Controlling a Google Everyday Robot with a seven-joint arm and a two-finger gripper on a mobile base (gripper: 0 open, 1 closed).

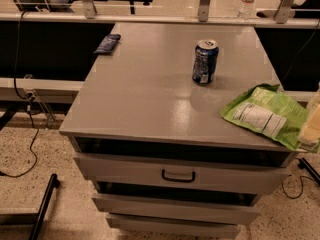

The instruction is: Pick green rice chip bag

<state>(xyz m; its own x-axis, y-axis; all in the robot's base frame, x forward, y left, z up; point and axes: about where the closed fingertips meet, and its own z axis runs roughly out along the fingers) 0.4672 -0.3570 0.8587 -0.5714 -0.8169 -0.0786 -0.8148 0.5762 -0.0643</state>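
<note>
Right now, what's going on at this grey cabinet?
A robot is after the green rice chip bag, which lies flat on the cabinet top, at its front right corner. Its pincer shows at the view's right edge, by the bag's right end; whether it touches is unclear. A blue soda can stands upright farther back, apart.

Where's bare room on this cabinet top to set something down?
Left and front-middle of the cabinet top, between dark object and soda can. Crowded: right front corner, green rice chip bag with the gripper at its right end.
</note>
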